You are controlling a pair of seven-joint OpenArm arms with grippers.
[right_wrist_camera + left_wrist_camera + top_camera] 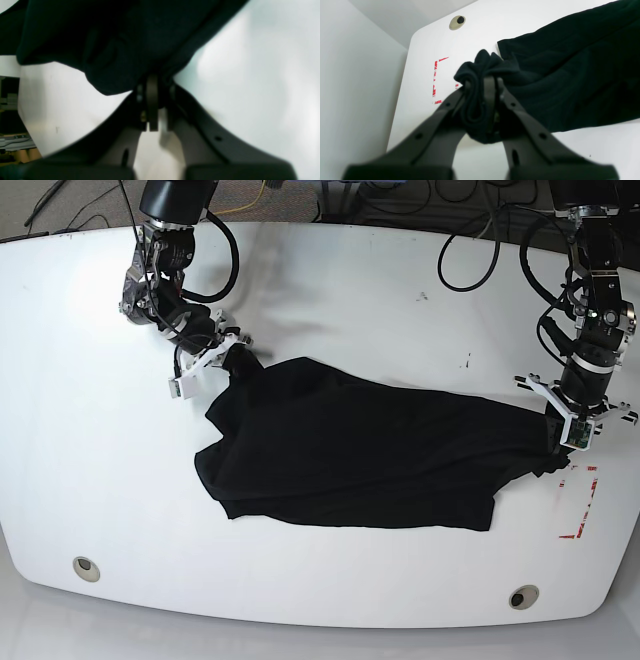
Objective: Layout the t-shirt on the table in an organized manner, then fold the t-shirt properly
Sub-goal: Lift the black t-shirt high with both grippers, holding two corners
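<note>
T-shirt (350, 455) lies spread across the middle of the table (320, 290). Left gripper (483, 82) pinches a bunched fold at the shirt's right end, beside the red outline mark (436, 80). Right gripper (152, 82) is clamped on the far-left corner.

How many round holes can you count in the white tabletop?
2: one hole near the front left corner, another hole near the front right, below the red outline. The t-shirt may hide more.
</note>
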